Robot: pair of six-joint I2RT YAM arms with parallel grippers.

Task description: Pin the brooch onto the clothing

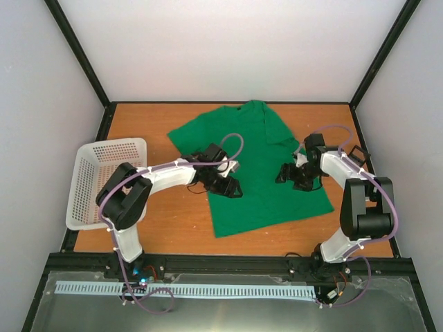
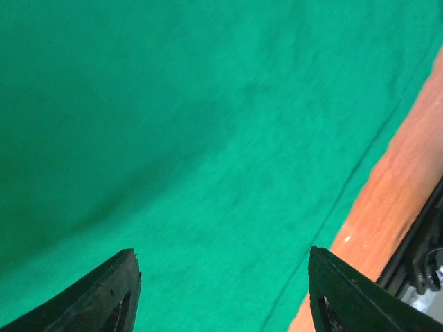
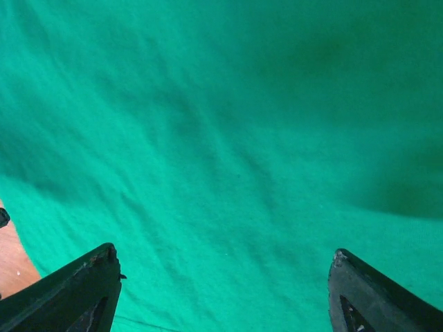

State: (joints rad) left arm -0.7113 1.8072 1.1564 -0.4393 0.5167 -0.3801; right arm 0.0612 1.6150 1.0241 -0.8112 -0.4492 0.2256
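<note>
Top external view: your green T-shirt (image 1: 266, 149) lies flat, middle of the table (image 1: 173, 225).
Tools: left tool (image 2: 223, 257), right tool (image 3: 223, 252) spread wide, empty, over it.
Brooch: not visible; pinning seemingly not done.

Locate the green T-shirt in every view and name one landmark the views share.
Top external: the green T-shirt lies spread mid-table, collar toward the far wall.
Left wrist: the T-shirt fills nearly all the frame, save the right edge.
Right wrist: the T-shirt fills the frame but for the lower left corner.
Shared landmark: the orange table, showing past the shirt's edge in all three.
</note>
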